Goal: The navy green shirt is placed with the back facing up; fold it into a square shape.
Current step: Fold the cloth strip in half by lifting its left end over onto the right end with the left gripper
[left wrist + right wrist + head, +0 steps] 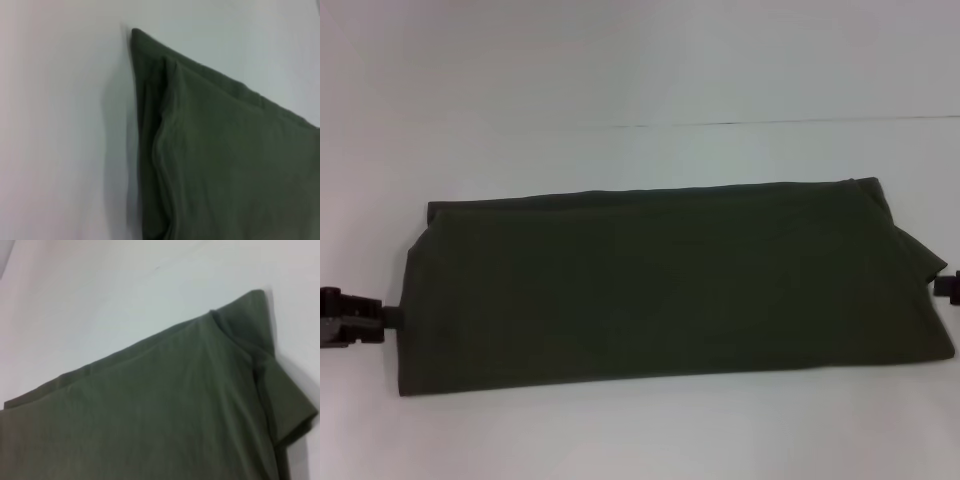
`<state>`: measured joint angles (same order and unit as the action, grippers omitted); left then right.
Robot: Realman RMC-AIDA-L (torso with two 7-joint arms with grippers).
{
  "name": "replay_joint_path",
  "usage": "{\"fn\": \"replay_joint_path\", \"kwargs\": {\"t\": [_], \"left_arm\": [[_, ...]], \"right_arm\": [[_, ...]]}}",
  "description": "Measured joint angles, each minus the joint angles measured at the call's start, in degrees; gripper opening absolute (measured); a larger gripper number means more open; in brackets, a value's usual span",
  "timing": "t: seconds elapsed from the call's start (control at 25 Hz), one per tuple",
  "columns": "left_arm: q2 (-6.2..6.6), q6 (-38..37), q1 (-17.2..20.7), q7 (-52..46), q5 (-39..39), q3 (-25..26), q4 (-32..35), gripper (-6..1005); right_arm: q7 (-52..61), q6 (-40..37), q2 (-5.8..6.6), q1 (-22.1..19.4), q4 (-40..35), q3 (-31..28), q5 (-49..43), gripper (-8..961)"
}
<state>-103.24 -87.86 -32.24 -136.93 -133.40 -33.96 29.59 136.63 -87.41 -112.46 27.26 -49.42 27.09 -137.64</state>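
Soft matte navy green shirt (670,285), folded wide rectangle

You have a plain white table (640,430) before you, its matte surface running the full width of the head view. A thin dark line (770,122) crosses the far part of the view, a seam in the white tabletop.
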Motion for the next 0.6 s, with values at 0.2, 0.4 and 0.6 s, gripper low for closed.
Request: {"fn": "replay_joint_path", "kwargs": {"t": [0.2,0.4,0.6], "left_arm": [[0.04,-0.8,0.1,0.5,0.3,2.9,1.0,397],[0.02,-1.0,-0.8,1.0,0.5,5.6,1.2,579],[-0.23,-0.5,-1.1,0.7,1.6,6.8,1.2,800]], "right_arm": [[-0.1,0.0,0.98,1.2,0.1,-0.7,0.7,315],[0.2,-0.1,2.31,2.1,0.2,-0.9,3.5,524],[-2.1,0.3,2.99,2.3,0.9,-1.1,9.5,737]]}}
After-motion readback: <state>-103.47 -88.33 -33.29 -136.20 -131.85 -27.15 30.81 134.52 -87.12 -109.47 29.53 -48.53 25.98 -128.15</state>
